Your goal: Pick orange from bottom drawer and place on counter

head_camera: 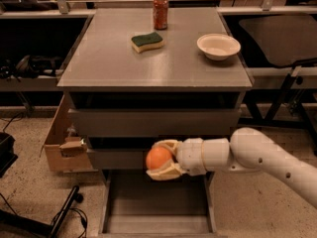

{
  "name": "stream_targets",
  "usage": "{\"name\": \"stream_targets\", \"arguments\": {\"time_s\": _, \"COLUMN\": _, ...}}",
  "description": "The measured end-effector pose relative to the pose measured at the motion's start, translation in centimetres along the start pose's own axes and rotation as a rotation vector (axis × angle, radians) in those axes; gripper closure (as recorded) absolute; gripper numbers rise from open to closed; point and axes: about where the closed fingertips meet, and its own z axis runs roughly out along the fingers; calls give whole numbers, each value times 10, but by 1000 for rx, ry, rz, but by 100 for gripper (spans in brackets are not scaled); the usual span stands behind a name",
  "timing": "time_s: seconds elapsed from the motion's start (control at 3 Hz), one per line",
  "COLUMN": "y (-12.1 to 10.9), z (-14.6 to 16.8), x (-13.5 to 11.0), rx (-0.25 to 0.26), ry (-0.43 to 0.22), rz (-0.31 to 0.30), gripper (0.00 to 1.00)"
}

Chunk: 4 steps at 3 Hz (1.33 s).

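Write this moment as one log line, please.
gripper: shut on orange | position: over open bottom drawer | counter: orange not yet placed

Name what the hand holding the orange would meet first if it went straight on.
Probably the top drawer's front, above the hand; depth is unclear. The hand holds the orange above the bottom drawer.
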Motion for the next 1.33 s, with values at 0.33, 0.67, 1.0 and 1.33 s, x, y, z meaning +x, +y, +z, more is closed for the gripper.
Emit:
{"name": "stream_targets", "arguments": {"time_s": 0.33, "y": -5, "z": -16, "x": -103, "rx": 40, "ry": 19, "rz": -57, "gripper": 100}}
{"name": "stream_targets", "arguments": {"time_s": 0.67, "y": -32, "z": -27, "x": -199, "rx": 97, "ry": 35, "rz": -114, "gripper": 100}}
{"name": "stream_targets", "arguments": {"time_s": 1.0, "y": -88, "z": -30, "x": -269, "rx": 172, "ry": 23, "rz": -119, "gripper": 100}}
{"name": "stream_targets", "arguments": {"time_s": 1.33, "y": -152, "z": -24, "x": -309, "rx": 235, "ry": -8, "rz": -98, "gripper": 100}}
